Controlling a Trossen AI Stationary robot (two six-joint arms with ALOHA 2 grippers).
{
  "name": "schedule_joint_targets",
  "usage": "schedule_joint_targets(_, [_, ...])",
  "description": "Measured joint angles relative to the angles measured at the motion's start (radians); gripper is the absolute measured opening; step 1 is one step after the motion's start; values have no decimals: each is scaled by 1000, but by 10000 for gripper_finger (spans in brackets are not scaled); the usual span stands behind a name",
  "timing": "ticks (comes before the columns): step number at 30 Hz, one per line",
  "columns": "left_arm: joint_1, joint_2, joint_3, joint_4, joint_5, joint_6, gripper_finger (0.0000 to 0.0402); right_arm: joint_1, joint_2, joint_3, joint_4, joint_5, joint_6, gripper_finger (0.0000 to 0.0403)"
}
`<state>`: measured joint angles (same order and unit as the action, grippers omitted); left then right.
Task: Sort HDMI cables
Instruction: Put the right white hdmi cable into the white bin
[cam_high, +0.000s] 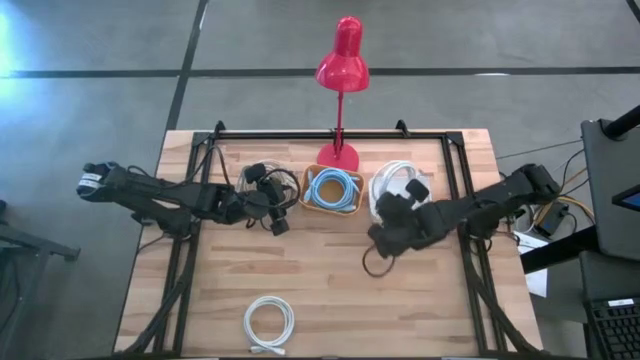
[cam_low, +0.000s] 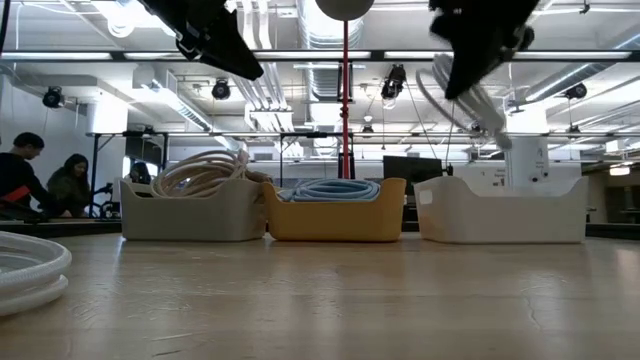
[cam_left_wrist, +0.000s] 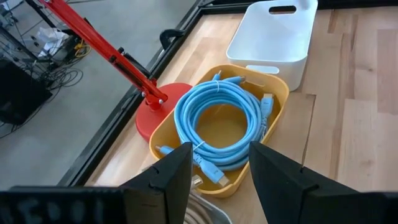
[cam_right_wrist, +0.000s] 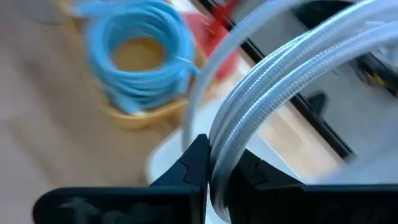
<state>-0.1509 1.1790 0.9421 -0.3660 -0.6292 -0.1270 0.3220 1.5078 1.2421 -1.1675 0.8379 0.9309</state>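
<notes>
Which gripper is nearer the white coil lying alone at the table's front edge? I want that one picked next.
Left, only slightly. The left gripper hovers beyond the loose white coil; the right gripper is farther sideways, holding a white cable.

the high view is evenly lit and sharp, with pale glare streaks on the grey floor (cam_high: 90, 40) and only soft shadows on the counter (cam_high: 320, 270). in the low view, ceiling strip lights (cam_low: 300, 55) shine bright against dark arm silhouettes, and the near white coil (cam_low: 25, 265) is soft. the right wrist view is heavily smeared: the white cable (cam_right_wrist: 280, 93) stays fairly sharp but the blue coil (cam_right_wrist: 134, 53) blurs.
</notes>
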Motion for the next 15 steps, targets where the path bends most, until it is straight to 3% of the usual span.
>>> schedule_joint_targets(8, [0,0,0,0,0,0,172,-152,0,-187,16,1,123,26])
schedule_joint_targets(15, [0,0,0,0,0,-1,172,-181,0,-325,211,-8,110,27])
